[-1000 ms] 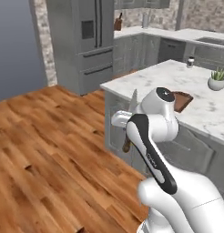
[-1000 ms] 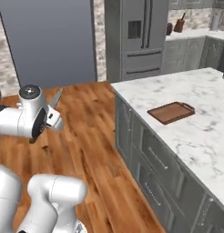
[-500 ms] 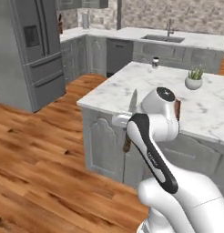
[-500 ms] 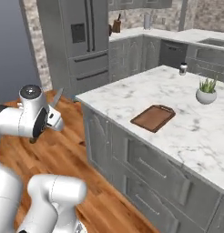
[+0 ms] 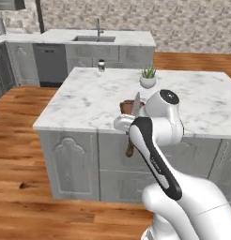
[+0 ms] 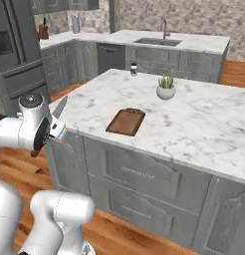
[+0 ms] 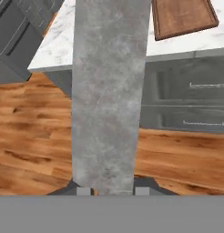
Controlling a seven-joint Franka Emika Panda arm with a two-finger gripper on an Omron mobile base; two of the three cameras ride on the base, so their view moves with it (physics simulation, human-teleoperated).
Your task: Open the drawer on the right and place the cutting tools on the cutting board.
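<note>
Grey knife [image 7: 109,91] blade, clamped in the hand [image 7: 109,190], has its handle showing below the gripper.

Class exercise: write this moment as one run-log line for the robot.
gripper: shut on knife, blade up, off the counter | cutting board: on island top, bare | drawer: shut | peeler: not seen

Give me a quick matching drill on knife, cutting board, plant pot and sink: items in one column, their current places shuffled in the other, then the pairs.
Items:
1. knife
2. cutting board
3. plant pot
4. sink

Places:
A. set in the back counter
B. lying flat near the island's front edge
C. clamped in the tool, blade pointing away from it
D. standing on the island beyond the board

Pairs: 1-C, 2-B, 3-D, 4-A
</note>
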